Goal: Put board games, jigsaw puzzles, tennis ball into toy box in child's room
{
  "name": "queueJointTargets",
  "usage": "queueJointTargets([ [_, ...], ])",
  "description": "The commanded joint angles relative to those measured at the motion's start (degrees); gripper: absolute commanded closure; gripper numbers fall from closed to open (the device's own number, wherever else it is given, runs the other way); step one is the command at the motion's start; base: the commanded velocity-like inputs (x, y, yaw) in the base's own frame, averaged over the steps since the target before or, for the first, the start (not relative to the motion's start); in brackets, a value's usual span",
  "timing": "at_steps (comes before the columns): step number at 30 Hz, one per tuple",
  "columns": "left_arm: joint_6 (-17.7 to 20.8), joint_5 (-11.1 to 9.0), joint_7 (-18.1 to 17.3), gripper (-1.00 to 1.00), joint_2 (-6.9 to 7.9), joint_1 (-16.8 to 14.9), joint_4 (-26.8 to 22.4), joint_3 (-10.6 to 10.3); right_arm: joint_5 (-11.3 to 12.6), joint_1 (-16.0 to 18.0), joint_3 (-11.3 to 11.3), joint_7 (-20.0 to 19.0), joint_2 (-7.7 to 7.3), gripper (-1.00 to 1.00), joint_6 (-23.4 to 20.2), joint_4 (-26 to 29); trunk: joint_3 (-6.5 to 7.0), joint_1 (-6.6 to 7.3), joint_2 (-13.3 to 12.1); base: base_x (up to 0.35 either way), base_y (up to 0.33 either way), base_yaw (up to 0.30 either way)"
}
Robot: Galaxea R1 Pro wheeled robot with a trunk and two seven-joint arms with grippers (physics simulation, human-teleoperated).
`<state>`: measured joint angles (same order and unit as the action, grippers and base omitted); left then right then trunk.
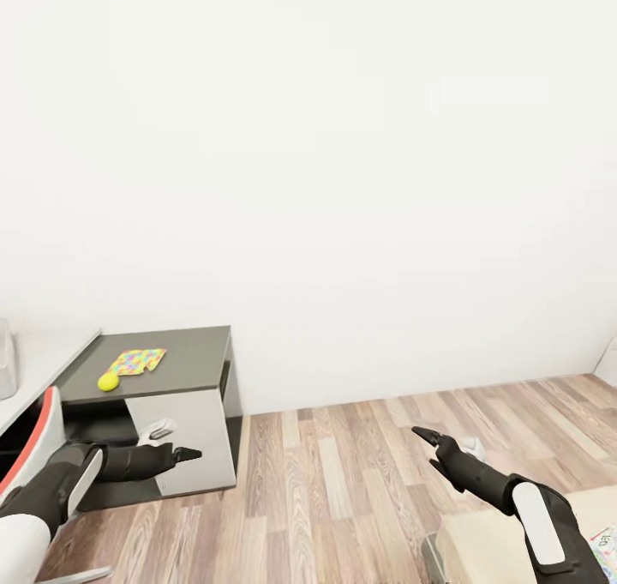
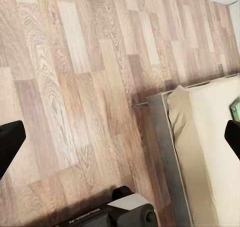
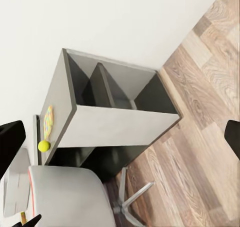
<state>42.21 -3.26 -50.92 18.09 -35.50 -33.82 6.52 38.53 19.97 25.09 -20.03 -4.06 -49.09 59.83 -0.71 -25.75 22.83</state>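
Observation:
A yellow tennis ball [image 1: 108, 382] and a multicoloured jigsaw puzzle [image 1: 137, 361] lie on top of the dark grey table [image 1: 193, 352] at the left. The right wrist view shows the same tennis ball [image 3: 44, 145], jigsaw puzzle [image 3: 48, 119] and table [image 3: 120, 124] from another angle. My left gripper [image 1: 190, 455] hovers open in front of the table's pale side panel, holding nothing. Over the wooden floor, my right gripper [image 1: 426, 436] is open and empty too. A board game's corner [image 1: 605, 539] peeks in on the bed [image 1: 488, 541]; its green edge [image 2: 236, 108] shows in the left wrist view.
A red-and-white chair [image 1: 34, 447] stands at the left, close to my left arm, with its metal base [image 3: 132, 202] on the floor. A translucent container [image 1: 5, 357] sits at the far left edge on a lighter desk. Wooden floor [image 1: 343, 481] stretches between table and bed.

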Motion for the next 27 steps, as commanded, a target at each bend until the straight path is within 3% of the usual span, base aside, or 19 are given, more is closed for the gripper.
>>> queueJointTargets([
  [1,0.51,-0.34,-0.02,-1.00,0.05,-0.01,-0.02,0.07,-0.28,0.07,0.15,-0.37,0.02,-1.00,-0.26,-0.20,-0.12,-0.03,0.09,0.000,0.000,-0.265],
  [27,0.60,-0.34,-0.06,-1.00,0.15,-0.01,-0.02,0.07,-0.29,0.07,0.18,-0.45,0.03,-1.00,-0.13,-1.91,-1.24,-0.03,0.09,0.000,0.000,-0.262],
])
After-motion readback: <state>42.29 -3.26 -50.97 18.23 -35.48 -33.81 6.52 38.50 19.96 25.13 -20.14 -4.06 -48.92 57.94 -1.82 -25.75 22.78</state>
